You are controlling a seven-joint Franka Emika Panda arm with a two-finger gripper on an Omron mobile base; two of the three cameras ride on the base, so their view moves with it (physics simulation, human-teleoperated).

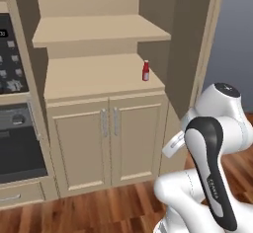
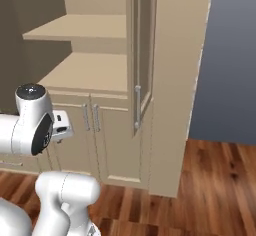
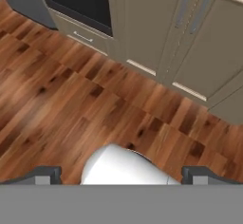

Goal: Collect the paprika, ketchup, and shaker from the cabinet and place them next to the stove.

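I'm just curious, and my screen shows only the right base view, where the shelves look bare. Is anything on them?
Observer: Yes. The left base view shows a ketchup standing upright near the right front corner of the lower shelf.
Visitor: Is the tool holding anything?
Observer: No. In the hand view the tool is open with nothing in it, facing the wooden floor.
Visitor: What is left of that shelf?
Observer: A dark oven.

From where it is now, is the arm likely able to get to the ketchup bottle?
Probably not: the ketchup bottle stands alone near the open shelf's front right edge, nothing before it, but too far off, and the gripper is open, aimed at the floor.
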